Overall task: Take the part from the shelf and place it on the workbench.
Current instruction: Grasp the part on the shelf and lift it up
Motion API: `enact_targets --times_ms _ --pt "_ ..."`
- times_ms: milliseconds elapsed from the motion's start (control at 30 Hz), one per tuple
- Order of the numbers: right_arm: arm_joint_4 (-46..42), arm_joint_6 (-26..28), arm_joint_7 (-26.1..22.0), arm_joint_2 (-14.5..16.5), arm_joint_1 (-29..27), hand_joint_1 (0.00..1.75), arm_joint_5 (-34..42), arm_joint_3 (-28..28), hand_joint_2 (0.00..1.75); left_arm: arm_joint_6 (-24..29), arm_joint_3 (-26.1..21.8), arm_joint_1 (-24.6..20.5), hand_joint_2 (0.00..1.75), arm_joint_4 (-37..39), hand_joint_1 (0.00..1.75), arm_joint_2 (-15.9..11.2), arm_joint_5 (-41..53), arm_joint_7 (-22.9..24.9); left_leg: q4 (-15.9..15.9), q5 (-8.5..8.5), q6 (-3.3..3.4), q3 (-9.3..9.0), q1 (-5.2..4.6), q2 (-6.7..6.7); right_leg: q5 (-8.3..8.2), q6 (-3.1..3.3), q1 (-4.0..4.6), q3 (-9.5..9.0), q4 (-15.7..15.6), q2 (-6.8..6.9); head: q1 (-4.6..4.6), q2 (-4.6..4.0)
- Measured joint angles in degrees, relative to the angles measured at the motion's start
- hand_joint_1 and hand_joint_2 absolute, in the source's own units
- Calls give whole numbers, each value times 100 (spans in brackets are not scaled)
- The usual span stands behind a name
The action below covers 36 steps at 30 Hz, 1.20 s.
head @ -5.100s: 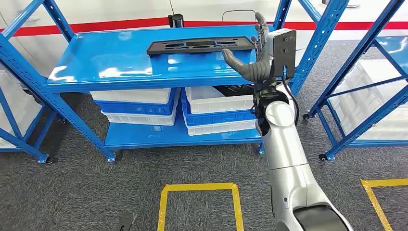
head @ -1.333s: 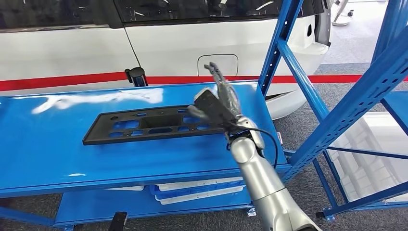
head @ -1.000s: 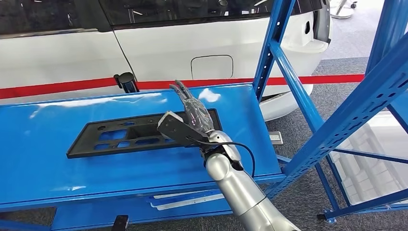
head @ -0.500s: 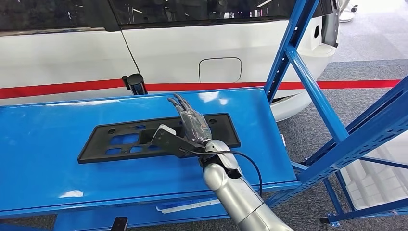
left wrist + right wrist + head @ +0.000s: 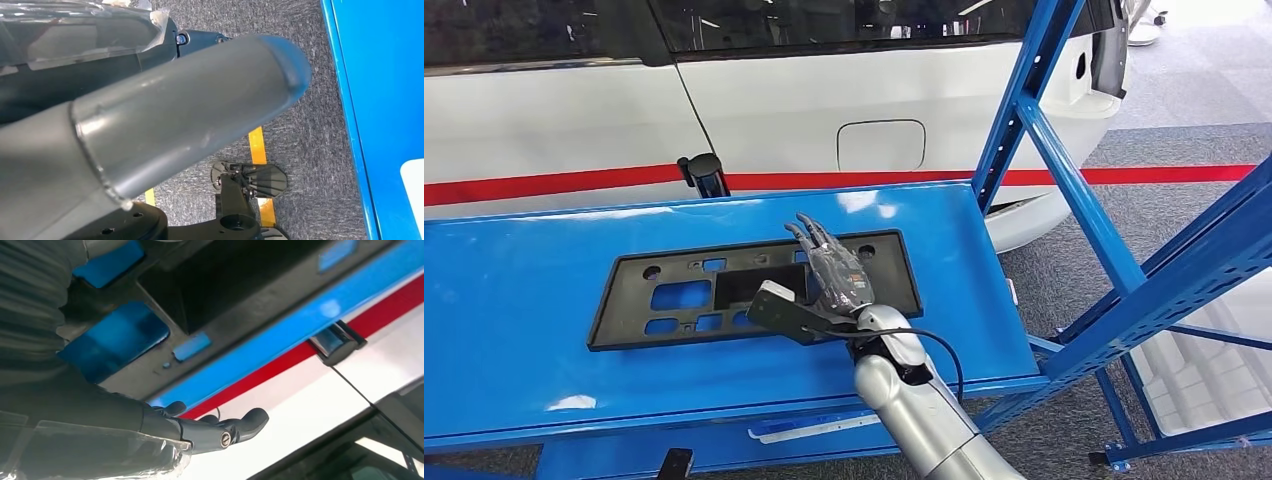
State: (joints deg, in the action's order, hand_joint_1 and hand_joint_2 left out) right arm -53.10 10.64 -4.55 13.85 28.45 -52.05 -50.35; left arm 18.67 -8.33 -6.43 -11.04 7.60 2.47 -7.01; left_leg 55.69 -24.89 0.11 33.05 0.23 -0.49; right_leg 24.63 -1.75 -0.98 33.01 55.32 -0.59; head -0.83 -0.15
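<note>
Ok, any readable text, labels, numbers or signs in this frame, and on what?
None readable.
The flat black plastic part, blue metal shelf and white car carry no visible lettering.
The pale sticker on the shelf's front edge is too small to read.

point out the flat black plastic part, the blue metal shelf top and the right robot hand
flat black plastic part (image 5: 639,300): head view, left half of its frame
blue metal shelf top (image 5: 514,330): head view, bare surface left of the part
right robot hand (image 5: 836,272): head view, back of the hand

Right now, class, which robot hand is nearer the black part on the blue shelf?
Right. The right robot hand is spread over the black part on the blue shelf. The left robot hand hangs low beside the shelf's edge, above the carpet.
</note>
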Motion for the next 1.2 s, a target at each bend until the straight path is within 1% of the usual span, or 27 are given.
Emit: enact_targets --times_ms 200,533,700,867,933,1000,1133,1200 --pt "-180 50 -49 -121 -126 0 -39 -36 175 -11 -2 -2 0 0 0 1 3 8 0 0 0 -1 7 0 0 0 1 3 1 0 0 0" --pt "-1176 382 8 -403 -182 0 -57 115 175 -40 -2 -7 0 0 0 1 53 19 0 0 0 0 6 1 0 0 1 1 1 -1 0 0" --pt "-1455 447 15 -484 -185 0 -90 202 175 -55 -2 -21 0 0 0 1 54 20 0 0 0 0 6 1 0 0 1 2 1 -1 0 0" --pt "-1880 534 122 -529 -126 0 -247 324 175 -57 -2 -25 0 0 0 1 42 14 0 0 0 0 7 1 0 0 2 1 1 -1 0 0" --pt "-2013 500 137 -544 -96 0 -257 355 175 -57 -2 -25 0 0 0 1 34 10 0 0 0 0 7 1 0 0 2 1 1 -1 0 0" --pt "-2157 356 126 -555 -81 0 -251 364 175 -53 -2 -23 0 0 0 0 8 6 0 0 0 0 7 0 0 0 2 1 1 -1 0 0" --pt "-2427 -234 84 -567 -30 0 -237 233 175 -48 -12 -15 0 0 0 -1 -70 -32 -1 0 0 1 7 0 0 0 2 1 2 0 0 0" --pt "-2485 -434 75 -564 -29 0 -223 95 175 -48 -20 -8 0 0 0 0 -104 -57 -1 0 0 1 7 1 0 0 2 1 1 0 -1 0"
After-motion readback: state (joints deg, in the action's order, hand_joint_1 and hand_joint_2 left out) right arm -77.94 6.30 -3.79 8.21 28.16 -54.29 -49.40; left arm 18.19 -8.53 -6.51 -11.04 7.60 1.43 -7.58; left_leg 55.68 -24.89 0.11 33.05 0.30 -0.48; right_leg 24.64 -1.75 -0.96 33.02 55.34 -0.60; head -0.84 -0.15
